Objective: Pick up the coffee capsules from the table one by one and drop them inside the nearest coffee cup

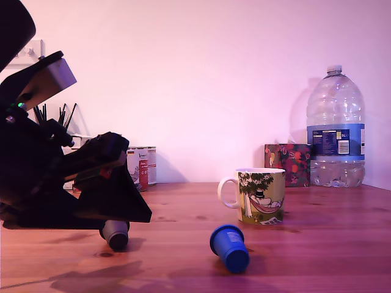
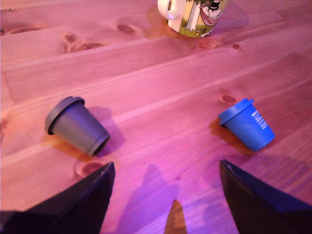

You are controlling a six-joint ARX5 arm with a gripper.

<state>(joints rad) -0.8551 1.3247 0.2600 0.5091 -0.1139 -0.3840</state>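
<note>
On the reddish-brown bench (image 1: 317, 244), you have both capsules lying on their sides, neither one picked up. Your grey capsule (image 2: 76, 125) sits at the exterior view's left, partly hidden there behind the dark body of the arm (image 1: 61, 183), low over the wood. Your blue capsule (image 1: 230, 247) lies near the middle of the exterior view, in front of the coffee cup (image 1: 259, 195) and apart from it. The cup stands upright, its handle toward the exterior view's left, with the green tree and hammock print facing the camera.

From the wrist view, your pincer (image 2: 168, 195) stands wide, its two dark fingers (image 2: 78, 204) spread with bare wood between them and nothing gripped. The grey capsule lies just ahead of one finger, the blue capsule (image 2: 247, 125) just ahead of the other, and the two are well apart. The cup (image 2: 195, 17) sits farther off, beyond both.

Against the back wall you can see a large clear water bottle (image 1: 335, 131) at the exterior view's right, a small patterned box (image 1: 287, 163) beside it, and what looks like a printed tin (image 1: 142, 166) partly behind the arm.
</note>
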